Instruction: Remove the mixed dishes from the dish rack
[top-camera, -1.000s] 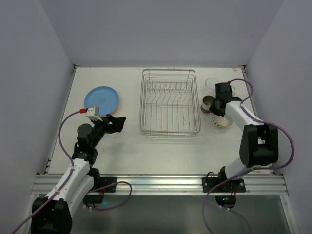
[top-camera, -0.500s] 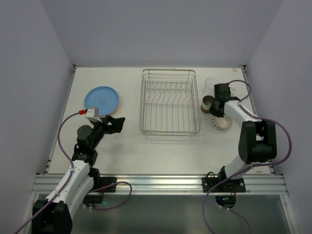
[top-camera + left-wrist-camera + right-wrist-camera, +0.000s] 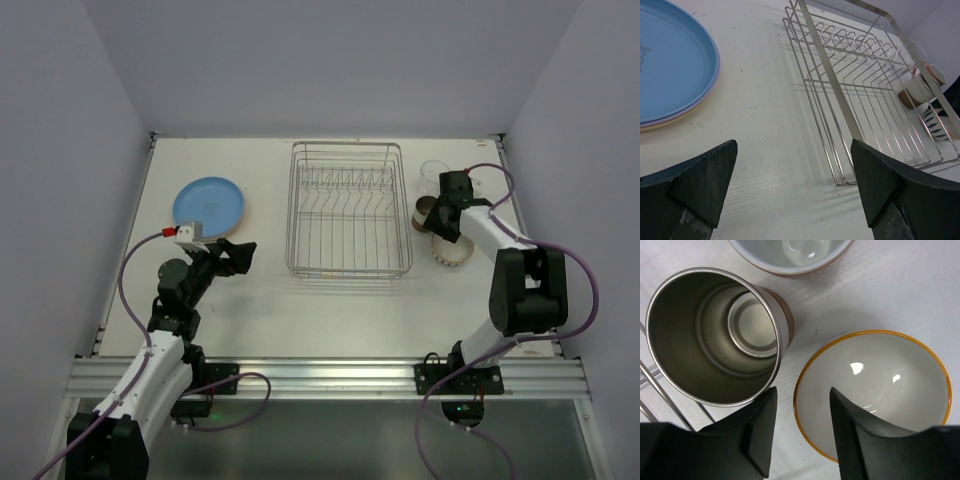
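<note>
The silver wire dish rack stands mid-table with nothing in it; it also shows in the left wrist view. The blue plate lies at the left on top of the purple and yellow plates, whose edges show in the left wrist view. To the right of the rack are a clear tumbler, a reddish-brown cup, a second cup and the cream bowl. My right gripper is open and empty, its fingers either side of the bowl's left rim. My left gripper is open and empty over bare table.
The table's side walls run close to the plates at the left and to the cups at the right. Bare tabletop lies between the rack and the arm bases.
The left arm has barely moved. My right gripper has shifted slightly over the cup and bowl. It has opened and let go of the bowl.
</note>
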